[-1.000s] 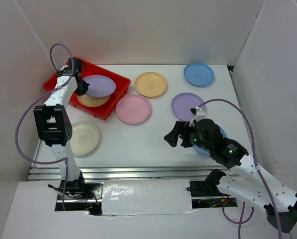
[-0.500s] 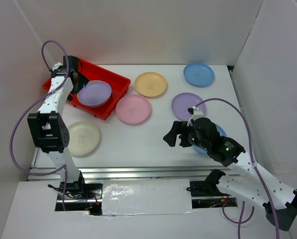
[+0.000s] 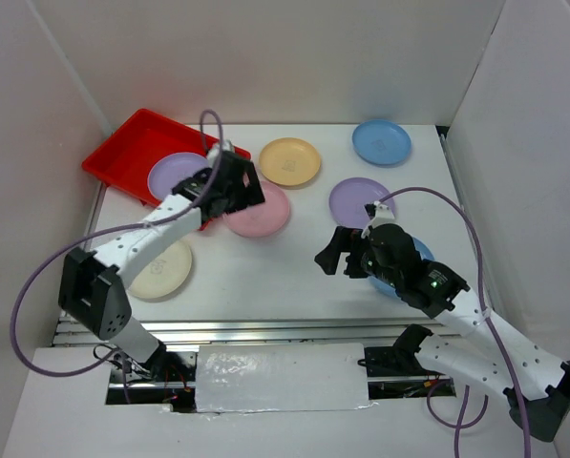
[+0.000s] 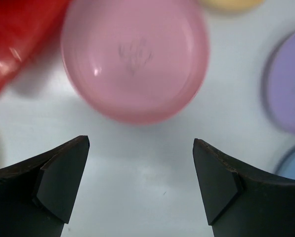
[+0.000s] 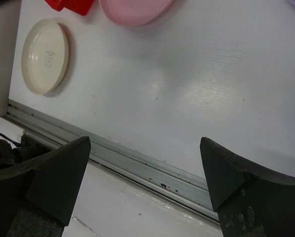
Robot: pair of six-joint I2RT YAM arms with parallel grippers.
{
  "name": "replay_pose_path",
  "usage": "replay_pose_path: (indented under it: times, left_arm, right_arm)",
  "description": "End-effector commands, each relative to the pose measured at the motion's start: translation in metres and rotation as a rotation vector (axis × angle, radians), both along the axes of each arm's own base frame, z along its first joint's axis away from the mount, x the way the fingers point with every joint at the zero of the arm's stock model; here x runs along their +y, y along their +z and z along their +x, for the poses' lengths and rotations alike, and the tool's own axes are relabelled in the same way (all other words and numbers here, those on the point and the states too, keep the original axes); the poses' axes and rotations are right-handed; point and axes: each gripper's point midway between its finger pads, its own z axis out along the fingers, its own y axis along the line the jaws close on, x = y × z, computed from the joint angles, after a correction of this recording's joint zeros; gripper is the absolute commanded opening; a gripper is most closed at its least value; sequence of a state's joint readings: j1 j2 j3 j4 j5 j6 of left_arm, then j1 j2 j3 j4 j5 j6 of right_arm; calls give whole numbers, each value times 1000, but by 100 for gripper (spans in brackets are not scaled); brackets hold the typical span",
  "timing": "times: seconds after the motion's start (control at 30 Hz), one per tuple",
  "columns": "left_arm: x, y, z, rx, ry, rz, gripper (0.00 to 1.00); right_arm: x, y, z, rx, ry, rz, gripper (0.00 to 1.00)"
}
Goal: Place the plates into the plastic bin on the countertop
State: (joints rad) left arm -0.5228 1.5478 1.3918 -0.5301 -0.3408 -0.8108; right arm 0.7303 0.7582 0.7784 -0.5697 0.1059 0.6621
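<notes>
The red plastic bin (image 3: 122, 145) stands at the back left of the white countertop (image 3: 265, 277) with a purple plate (image 3: 176, 175) in it. My left gripper (image 3: 246, 191) hovers open over the near edge of a pink plate (image 3: 265, 215), nothing between its fingers. In the left wrist view the pink plate (image 4: 135, 54) lies just ahead of the open left gripper (image 4: 141, 143). Loose plates: orange-yellow (image 3: 289, 160), blue (image 3: 381, 141), purple (image 3: 359, 202), cream (image 3: 165, 269). A blue plate (image 3: 423, 254) lies partly hidden under my right arm. My right gripper (image 3: 330, 250) hangs open and empty.
White walls close in the left, back and right sides. The metal rail (image 5: 137, 168) runs along the front edge, below the right gripper (image 5: 145, 143). The cream plate (image 5: 44, 55) lies near that rail. The bin's corner (image 4: 19, 34) sits left of the pink plate.
My left gripper let go of the purple plate into the bin, opened, and swung right to the pink plate. The right arm has barely moved.
</notes>
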Motion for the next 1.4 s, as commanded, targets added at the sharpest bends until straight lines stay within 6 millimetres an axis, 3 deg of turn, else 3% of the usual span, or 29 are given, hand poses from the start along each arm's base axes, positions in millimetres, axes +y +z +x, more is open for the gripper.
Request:
replay_pose_path:
  times: [0.0,0.03,0.2,0.33,0.37,0.4,0.47,0.5,0.83,0.9,0.97,1.03,1.13,1.17,1.27,1.3,1.37]
  left_arm:
    - [-15,-44,-22,84,41,-2,99]
    - [-13,-58,-27,110,76,-5,99]
    - [-13,-65,-36,45,290,-127,99]
    - [-5,-80,-25,43,406,-125,99]
    - [-3,-93,-21,61,432,-101,99]
    - [-3,-91,-12,58,457,-100,99]
    - [6,-115,-12,121,505,-30,99]
    - [7,-114,-5,131,524,-34,99]
    - [23,-173,-6,241,595,32,94]
    - [20,-181,-7,244,586,26,86]
    - [21,-192,-10,263,586,36,72]
    - [20,-202,-12,280,587,40,66]
    - [20,-208,-18,296,587,34,38]
    - [21,-211,-26,304,590,41,21]
    - [22,-204,-46,285,582,14,6]
    - [19,-193,-42,261,591,-23,4]
    - [19,-188,-74,269,554,8,0]
  right_arm:
    - [-3,23,8,-71,-43,54,100]
    - [-3,20,7,-66,-39,48,100]
    - [2,12,3,-42,7,40,100]
    - [1,12,-1,-50,19,44,100]
    - [1,12,-2,-49,21,43,100]
    - [1,12,-3,-50,24,44,100]
    - [0,15,-4,-56,28,48,100]
    - [-1,14,-5,-54,30,41,100]
    - [-6,9,-6,-55,30,23,100]
    - [-4,10,-5,-55,32,26,100]
    - [-4,9,-5,-53,33,26,100]
    - [-4,10,-6,-53,35,28,100]
    - [-4,11,-7,-54,38,32,100]
    - [-4,11,-7,-55,36,31,100]
    - [-6,12,-7,-57,32,29,100]
    - [-6,13,-8,-57,33,31,100]
    - [-6,15,-8,-62,32,35,100]
